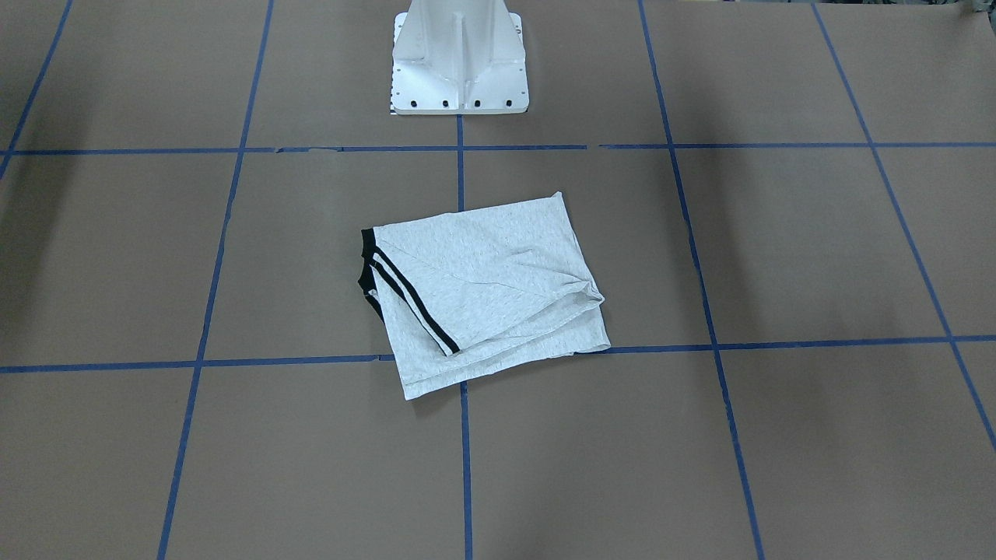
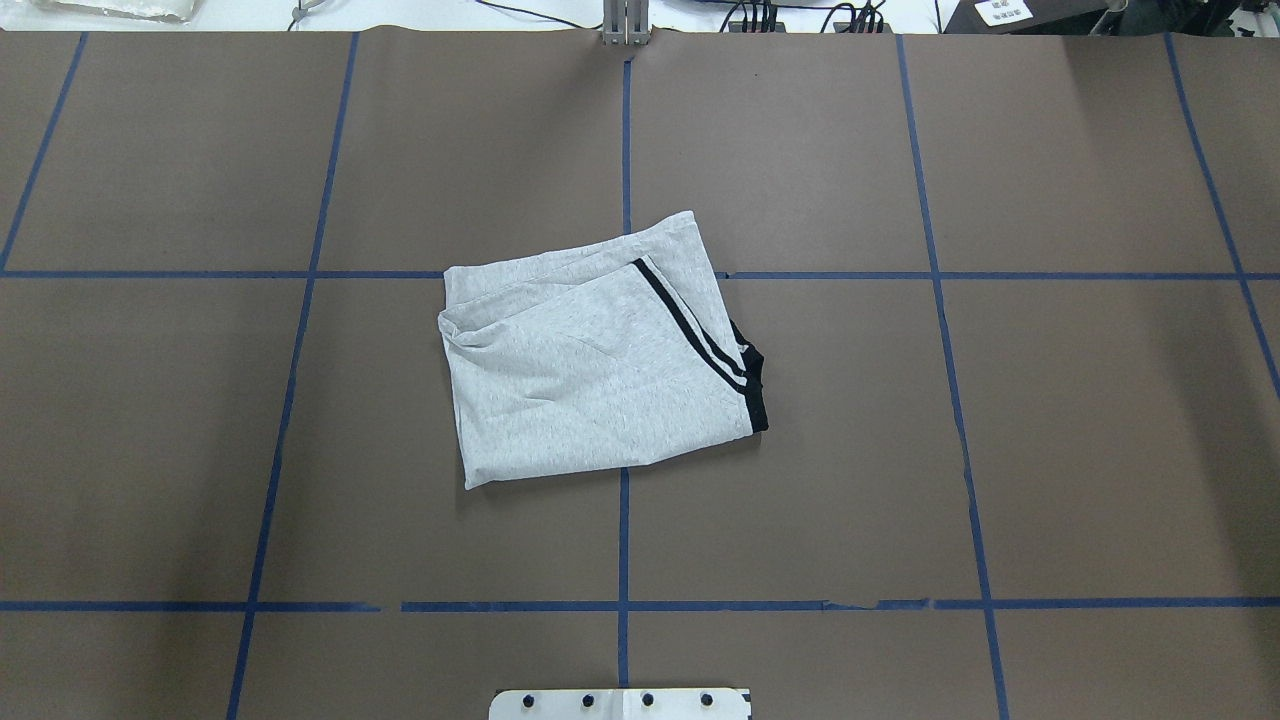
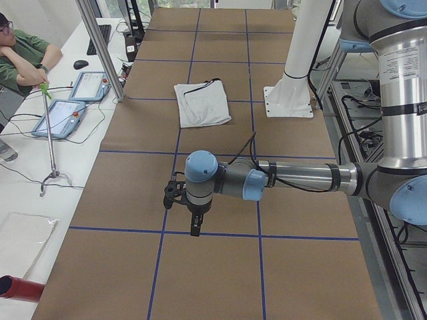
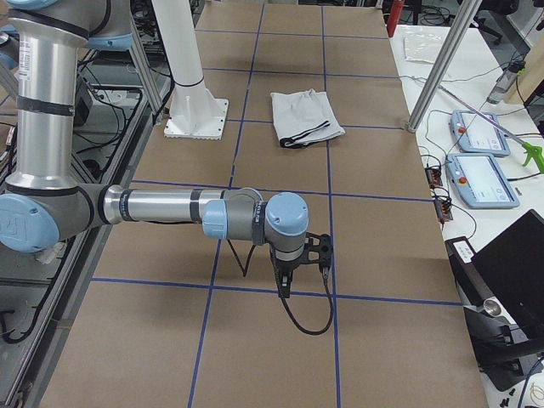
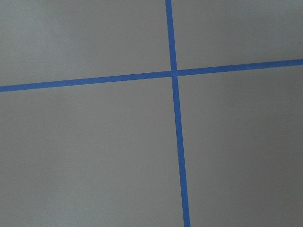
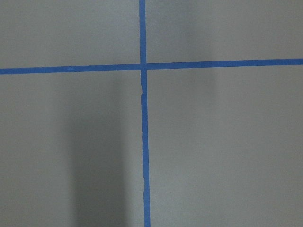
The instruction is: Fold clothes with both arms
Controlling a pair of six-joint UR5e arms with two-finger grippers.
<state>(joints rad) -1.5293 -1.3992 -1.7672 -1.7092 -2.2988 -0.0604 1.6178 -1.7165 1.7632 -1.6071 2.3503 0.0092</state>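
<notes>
A brown paper-covered surface [image 2: 1100, 450] is marked into squares by blue tape lines [image 2: 623, 540]. A white pedestal [image 1: 459, 62] stands at one edge. Alongside runs a white table [image 3: 20, 200] with two touchscreen pendants [image 3: 61, 117], cables and a mouse [image 3: 81, 64]; a seated person [image 3: 20, 53] leans on it near an aluminium post [image 3: 100, 50].

Left arm [image 3: 300, 177] and right arm [image 4: 161, 206]: silver-grey tubes, light blue joint caps [image 4: 286, 217], black cables [image 4: 302, 325].
</notes>
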